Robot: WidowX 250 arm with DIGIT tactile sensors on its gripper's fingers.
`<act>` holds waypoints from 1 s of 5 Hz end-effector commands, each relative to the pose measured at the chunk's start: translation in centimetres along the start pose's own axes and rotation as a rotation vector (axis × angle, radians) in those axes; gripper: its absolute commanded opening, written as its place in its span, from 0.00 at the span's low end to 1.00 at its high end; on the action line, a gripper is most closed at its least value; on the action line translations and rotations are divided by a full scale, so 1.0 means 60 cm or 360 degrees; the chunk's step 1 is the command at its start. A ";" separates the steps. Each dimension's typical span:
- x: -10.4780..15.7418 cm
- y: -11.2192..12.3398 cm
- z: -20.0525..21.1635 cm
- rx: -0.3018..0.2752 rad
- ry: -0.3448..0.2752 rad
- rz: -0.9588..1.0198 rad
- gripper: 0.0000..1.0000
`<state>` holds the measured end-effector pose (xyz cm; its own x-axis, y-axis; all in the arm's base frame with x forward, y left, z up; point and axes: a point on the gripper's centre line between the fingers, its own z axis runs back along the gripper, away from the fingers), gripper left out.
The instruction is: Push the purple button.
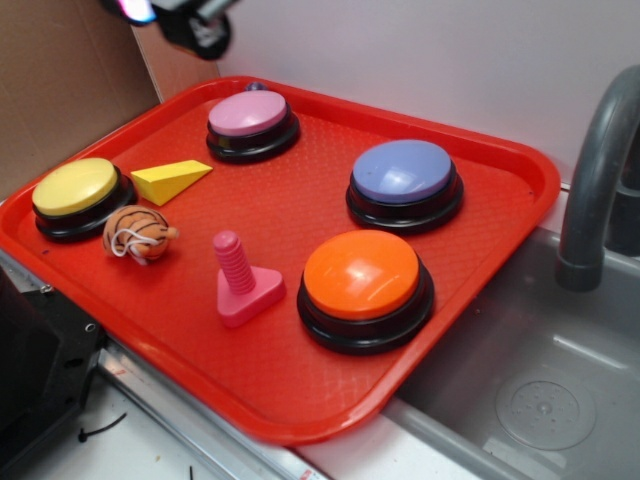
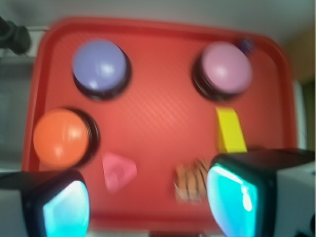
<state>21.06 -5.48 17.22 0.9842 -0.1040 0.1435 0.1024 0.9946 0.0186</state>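
Nearest the exterior camera, the front rim of the red tray [image 1: 300, 425] curves over the desk [image 1: 150, 450] edge; it is a rectangular plastic tray with rounded corners, a raised lip and a fine pebbled floor. Beside it on the right sits a grey sink [image 1: 540, 400] with a curved grey faucet [image 1: 595, 180].

Four round dome buttons on black bases stand in the tray. An orange button [image 1: 362, 280] is at the front right. Behind it, toward the far right, the purple button [image 1: 403, 175] shows a smooth, glossy periwinkle top with nothing touching it. A pink button [image 1: 252, 118] stands at the far edge and a yellow button [image 1: 75, 190] at the left edge.

Smaller pieces lie between them: a yellow wedge [image 1: 170, 180] just right of the yellow button, a pink threaded bolt [image 1: 240, 280] upright on a triangular foot, and an orange striped ball [image 1: 138, 232] with pale cord.

In the blurred wrist view the claw [image 2: 148, 202] hangs high above the tray's near side, fingers [image 2: 64, 207] apart and holding nothing.
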 end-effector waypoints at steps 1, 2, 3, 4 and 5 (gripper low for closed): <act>0.016 -0.008 0.024 -0.0028 -0.0099 -0.0003 1.00; 0.016 -0.008 0.024 -0.0028 -0.0099 -0.0003 1.00; 0.075 -0.029 -0.053 -0.0075 -0.0116 -0.0079 1.00; 0.115 -0.073 -0.104 -0.0039 -0.0154 0.0092 1.00; 0.140 -0.100 -0.154 0.0001 -0.0108 0.0193 1.00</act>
<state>28.94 -11.78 7.44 0.9875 0.0059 0.1575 -0.0111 0.9994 0.0322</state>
